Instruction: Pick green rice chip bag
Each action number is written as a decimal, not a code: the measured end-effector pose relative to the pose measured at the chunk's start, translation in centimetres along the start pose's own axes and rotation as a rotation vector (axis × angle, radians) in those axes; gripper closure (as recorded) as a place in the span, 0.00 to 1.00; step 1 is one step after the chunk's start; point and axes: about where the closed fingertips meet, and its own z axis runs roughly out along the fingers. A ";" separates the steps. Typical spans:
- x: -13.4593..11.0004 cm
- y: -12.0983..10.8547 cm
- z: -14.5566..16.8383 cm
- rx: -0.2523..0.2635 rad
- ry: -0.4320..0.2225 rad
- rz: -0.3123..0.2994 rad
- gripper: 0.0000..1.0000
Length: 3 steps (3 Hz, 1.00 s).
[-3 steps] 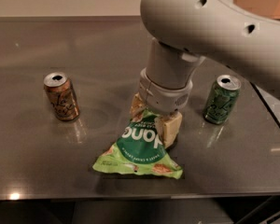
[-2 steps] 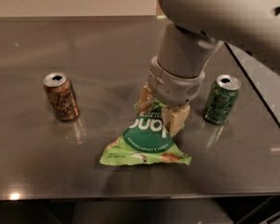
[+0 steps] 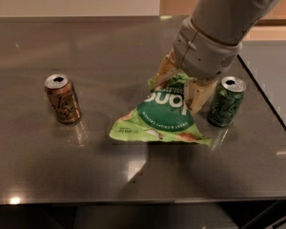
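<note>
The green rice chip bag is a lime-green pouch with a dark green circle and white letters, seen upside down. It hangs by its top end from my gripper, which is shut on it, with tan fingers on either side of the pinched top. The bag's wide lower edge is well clear of the table top. My grey arm comes down from the upper right and hides the bag's top.
A dark green drink can stands just right of the gripper, close to a finger. A brown drink can stands at the left. The dark metal table ends at the right edge and front edge.
The gripper and the bag have risen and moved to the right. The bag now hangs more steeply from its pinched top. Both cans stayed in place.
</note>
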 end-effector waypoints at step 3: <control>0.4 -1.2 -5.4 0.127 -0.044 0.027 1.00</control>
